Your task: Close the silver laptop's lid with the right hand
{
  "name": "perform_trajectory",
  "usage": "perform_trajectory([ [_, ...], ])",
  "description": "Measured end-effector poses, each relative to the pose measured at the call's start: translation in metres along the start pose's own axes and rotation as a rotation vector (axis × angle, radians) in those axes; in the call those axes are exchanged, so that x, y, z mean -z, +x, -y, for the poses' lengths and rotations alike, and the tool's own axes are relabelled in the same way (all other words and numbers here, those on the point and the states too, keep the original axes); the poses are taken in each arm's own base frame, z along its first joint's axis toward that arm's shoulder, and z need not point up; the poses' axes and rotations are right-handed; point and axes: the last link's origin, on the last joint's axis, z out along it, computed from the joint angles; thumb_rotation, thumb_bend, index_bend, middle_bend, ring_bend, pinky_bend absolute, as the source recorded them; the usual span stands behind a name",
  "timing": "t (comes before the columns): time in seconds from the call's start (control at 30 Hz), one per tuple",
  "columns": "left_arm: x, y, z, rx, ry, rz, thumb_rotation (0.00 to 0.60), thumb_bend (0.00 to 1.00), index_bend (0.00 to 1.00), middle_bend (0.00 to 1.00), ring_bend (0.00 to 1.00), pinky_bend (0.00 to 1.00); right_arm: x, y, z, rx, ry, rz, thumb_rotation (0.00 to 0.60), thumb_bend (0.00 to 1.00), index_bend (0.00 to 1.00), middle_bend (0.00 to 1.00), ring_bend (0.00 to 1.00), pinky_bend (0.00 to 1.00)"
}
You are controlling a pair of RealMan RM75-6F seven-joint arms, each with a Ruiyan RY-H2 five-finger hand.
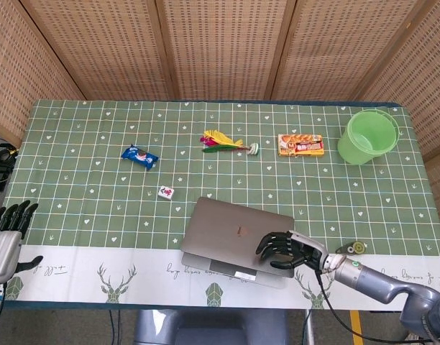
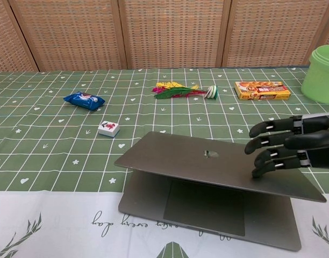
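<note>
The silver laptop (image 1: 231, 230) (image 2: 197, 164) lies near the table's front edge, its lid tilted low over the base with a narrow gap left at the front. My right hand (image 1: 285, 249) (image 2: 285, 148) presses its spread fingers on the lid's right part from above. My left hand (image 1: 6, 233) hangs off the table's left front corner, fingers apart and holding nothing; the chest view does not show it.
A white tile (image 1: 165, 192) (image 2: 108, 128) lies left of the laptop. Farther back are a blue packet (image 1: 139, 155) (image 2: 84, 100), a colourful feathered toy (image 1: 226, 141) (image 2: 180, 90), an orange snack box (image 1: 300, 145) (image 2: 262, 90) and a green bucket (image 1: 369, 136) (image 2: 321, 67).
</note>
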Motion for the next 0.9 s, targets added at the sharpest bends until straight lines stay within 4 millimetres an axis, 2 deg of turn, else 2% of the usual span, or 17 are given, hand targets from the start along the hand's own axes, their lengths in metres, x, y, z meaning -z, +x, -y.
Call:
perform_trajectory([
  [0.9,0.000,0.001,0.000,0.002,-0.001,-0.001,0.600,0.00,0.00,0.00,0.00,0.00,-0.023,-0.004,-0.041,0.006,-0.081,0.004,0.600,0.45,0.43,0.44,0.40,0.30],
])
